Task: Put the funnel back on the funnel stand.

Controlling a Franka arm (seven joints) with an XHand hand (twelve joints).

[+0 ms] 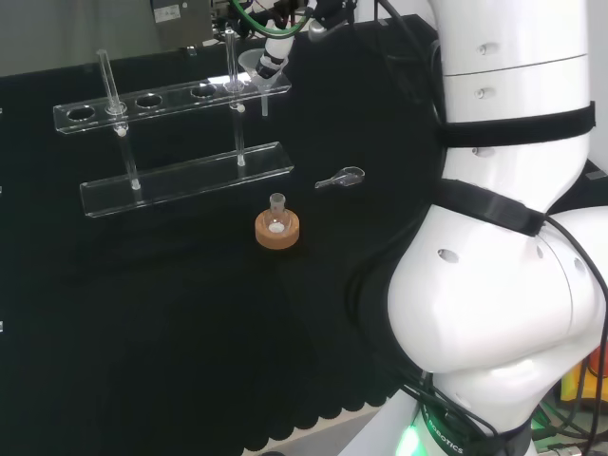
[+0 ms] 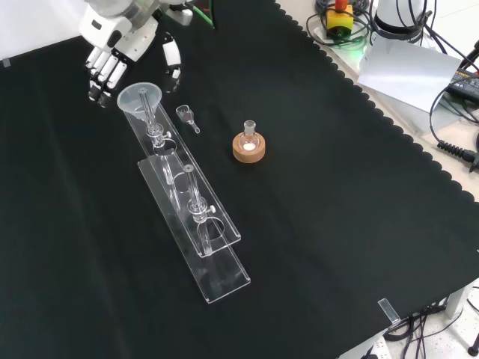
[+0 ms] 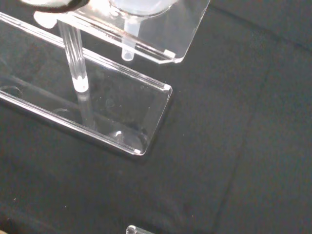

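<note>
One funnel sitting in the stand's end hole

One clear funnel [image 2: 140, 98] is resting in the hole at the upper-left end of the clear funnel stand [image 2: 196, 232] in the front view, its wide mouth showing above the top shelf. In the head view the funnel [image 1: 255, 66] is sitting at the right end of the upper shelf, at the upper middle of the frame, with its stem hanging down through the hole. In the wrist view the stem [image 3: 127, 46] is poking below the shelf, above the stand's base plate [image 3: 112, 112].

One hand [image 2: 112, 48] is hovering in the upper left of the front view, just beyond the funnel, with its fingers straight and relaxed and nothing between them; I cannot tell whether a fingertip is touching the rim.

Two upright posts are joining the stand's two plates, and four holes are showing along its top shelf in the head view. One small flask [image 2: 249, 136] is standing upright in one cork ring [image 2: 249, 148] right of the stand in the front view. One small clear scoop-like piece [image 2: 186, 116] is lying on the black cloth [image 2: 344, 224] between the stand and the flask.
</note>
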